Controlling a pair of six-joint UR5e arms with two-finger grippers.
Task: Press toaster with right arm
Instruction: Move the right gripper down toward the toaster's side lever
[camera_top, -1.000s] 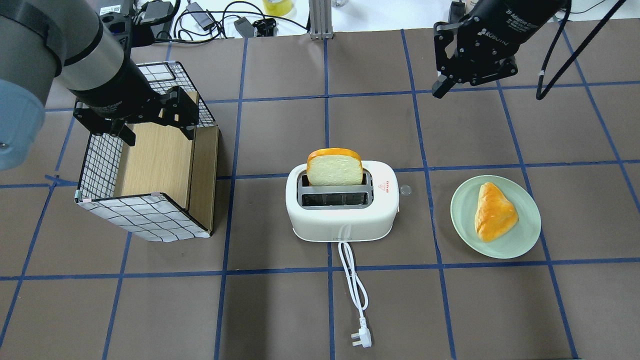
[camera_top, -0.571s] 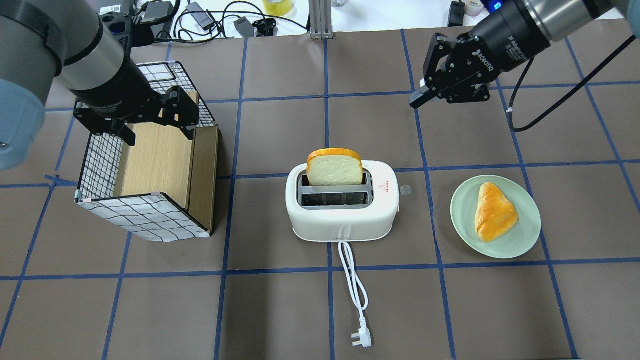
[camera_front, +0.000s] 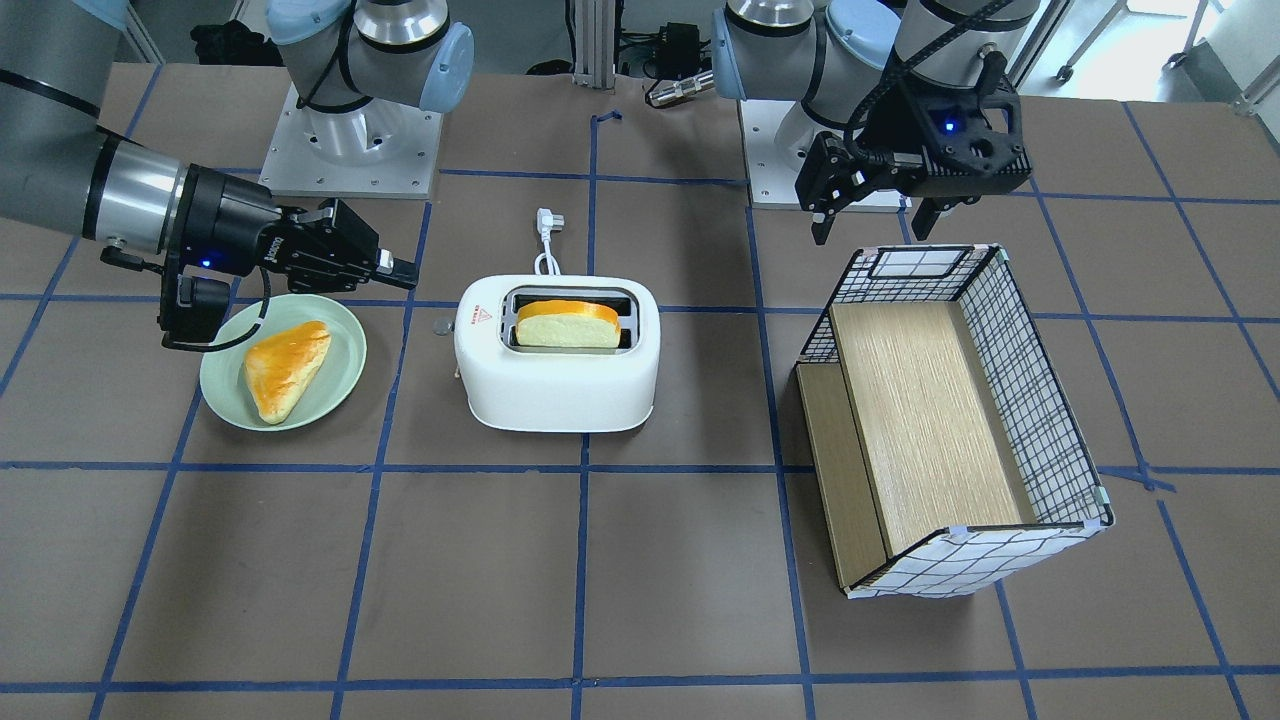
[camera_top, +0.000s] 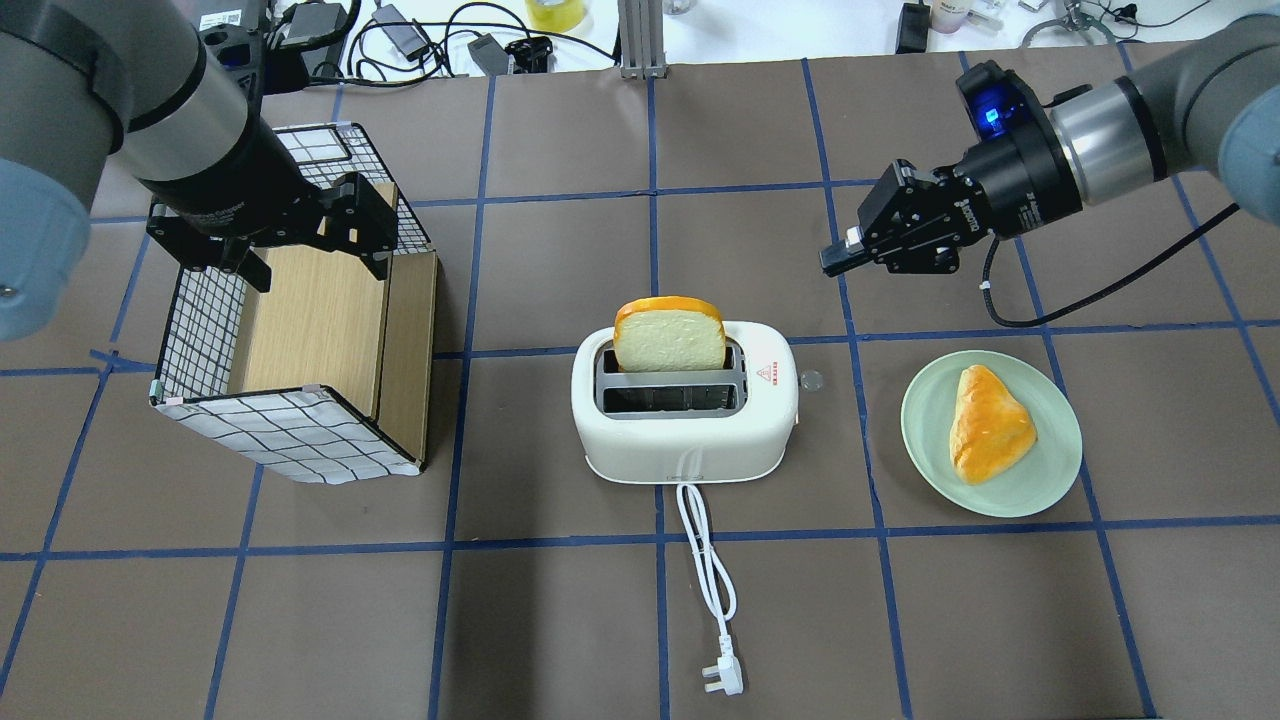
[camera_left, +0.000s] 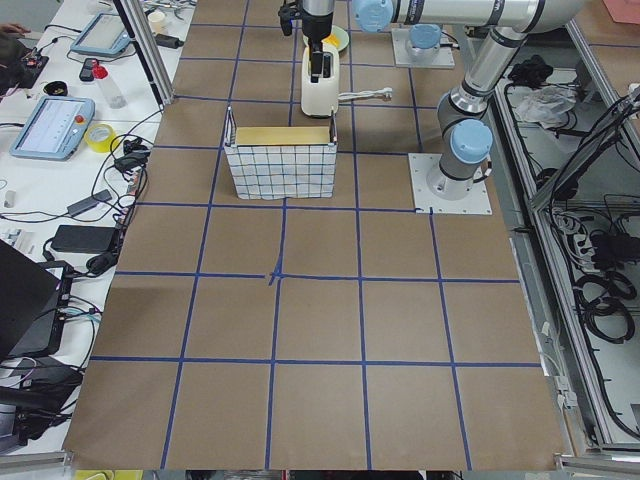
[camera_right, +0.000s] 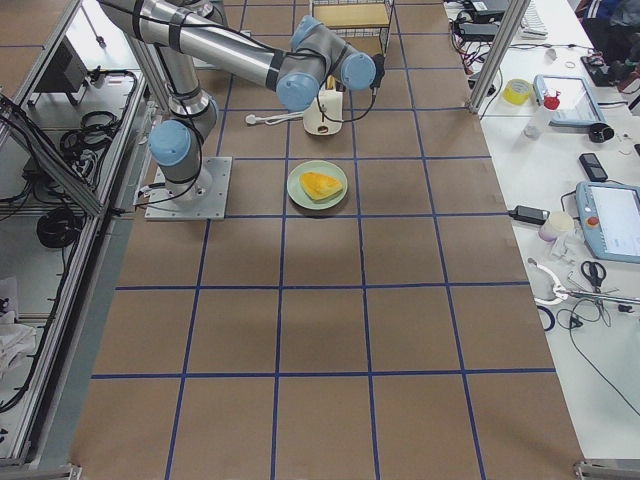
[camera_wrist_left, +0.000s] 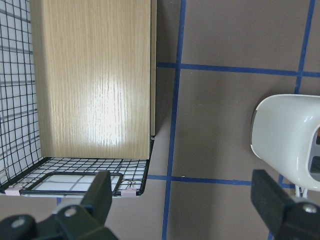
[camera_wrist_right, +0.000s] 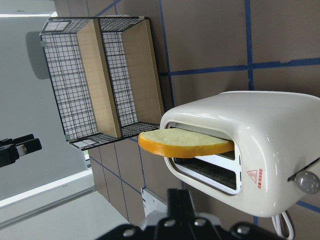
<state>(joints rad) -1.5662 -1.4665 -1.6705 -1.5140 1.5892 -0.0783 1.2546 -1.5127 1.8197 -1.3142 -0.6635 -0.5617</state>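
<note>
The toaster (camera_top: 685, 430) stands near the middle of the table (camera_top: 560, 620), long side toward the robot. Its cord (camera_top: 705, 560) trails toward the robot, and a slice of bread (camera_top: 670, 335) stands in the far slot. It looks like a light, hollow plastic shell with a smooth skin, so I judge that a sideways shove would slide or tip it rather than work it. The place to push is the small clear knob (camera_top: 811, 380) on its right end (the end with the red triangle). The push should go straight down, so the table takes the load. The knob is small and rounded, and a fingertip could slip off it.

The right gripper (camera_top: 832, 262) has its fingers closed together with nothing between them, which makes a narrow tip for pressing. It hangs above the table beyond the toaster and off its right end, fingers pointing toward the left side. The knob lies nearer the robot than the fingertips and lower, not touching them. The plate (camera_top: 925, 450) is just to the right.

The left gripper (camera_top: 315, 262) is spread wide and empty over the wire basket (camera_top: 290, 435), well apart from the toaster.
</note>
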